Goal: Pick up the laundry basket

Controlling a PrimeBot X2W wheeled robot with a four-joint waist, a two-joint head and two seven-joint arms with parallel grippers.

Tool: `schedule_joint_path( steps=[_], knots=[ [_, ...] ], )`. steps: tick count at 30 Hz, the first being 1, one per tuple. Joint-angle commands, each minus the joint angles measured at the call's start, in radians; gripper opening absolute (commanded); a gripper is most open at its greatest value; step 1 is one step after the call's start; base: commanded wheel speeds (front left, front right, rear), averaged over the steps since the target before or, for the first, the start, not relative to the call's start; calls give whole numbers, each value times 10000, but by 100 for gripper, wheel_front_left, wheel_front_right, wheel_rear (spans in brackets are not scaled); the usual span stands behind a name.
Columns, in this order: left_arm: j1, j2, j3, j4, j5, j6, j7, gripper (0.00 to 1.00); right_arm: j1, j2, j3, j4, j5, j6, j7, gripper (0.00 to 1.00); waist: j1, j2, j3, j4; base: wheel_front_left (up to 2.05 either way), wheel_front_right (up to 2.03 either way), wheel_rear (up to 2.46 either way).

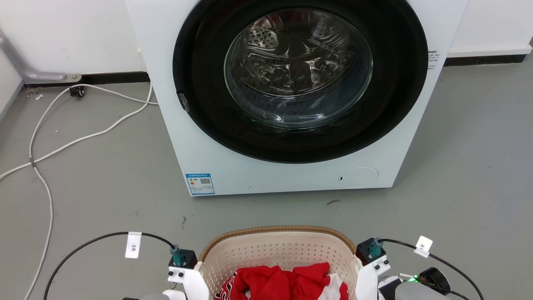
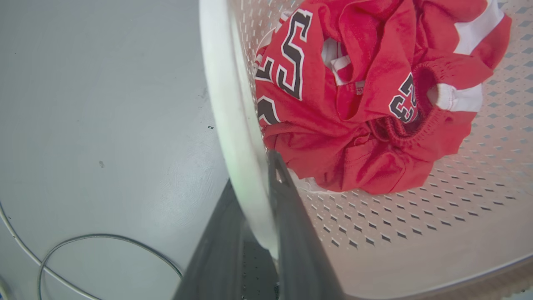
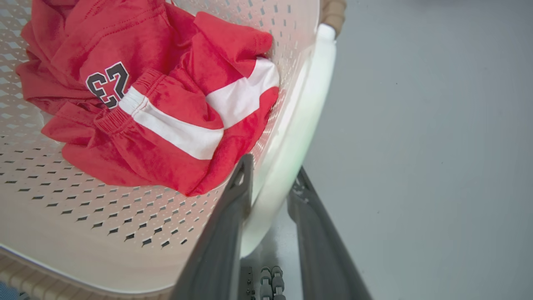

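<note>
We noted the cream perforated laundry basket [image 1: 279, 250], brown-rimmed, on the floor [image 1: 83, 187] before the washing machine [image 1: 208, 158]. The left tool [image 2: 252, 171] and right tool [image 3: 272, 166] each clamped a white side handle [image 3: 300, 125].

Head camera looks down; both wrist cameras, close in, share the laundry basket [image 2: 416, 233].

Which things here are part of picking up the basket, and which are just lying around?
Part of the job:
laundry basket
left gripper and right gripper, each clamped on the basket's edge

Lying about:
washing machine
white cable on the floor
red clothes, simply riding inside the basket
</note>
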Motion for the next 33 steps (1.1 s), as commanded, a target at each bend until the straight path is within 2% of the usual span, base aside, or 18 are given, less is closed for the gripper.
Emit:
schedule_joint_path(
  steps=[1, 33],
  knots=[
    [-124, -89, -63, -96, -56, -97, -72, 0, -63, 64, 132, -47, 62, 53, -54, 0, 0, -1, -2, -11, 0, 0, 0],
    [-250, -1, -899, -10, -921, -98, -270, 0, -247, 44, 1394, 134, 1334, 51, -249, 0, 0, -1, -72, 17, 0, 0, 0]
  ],
)
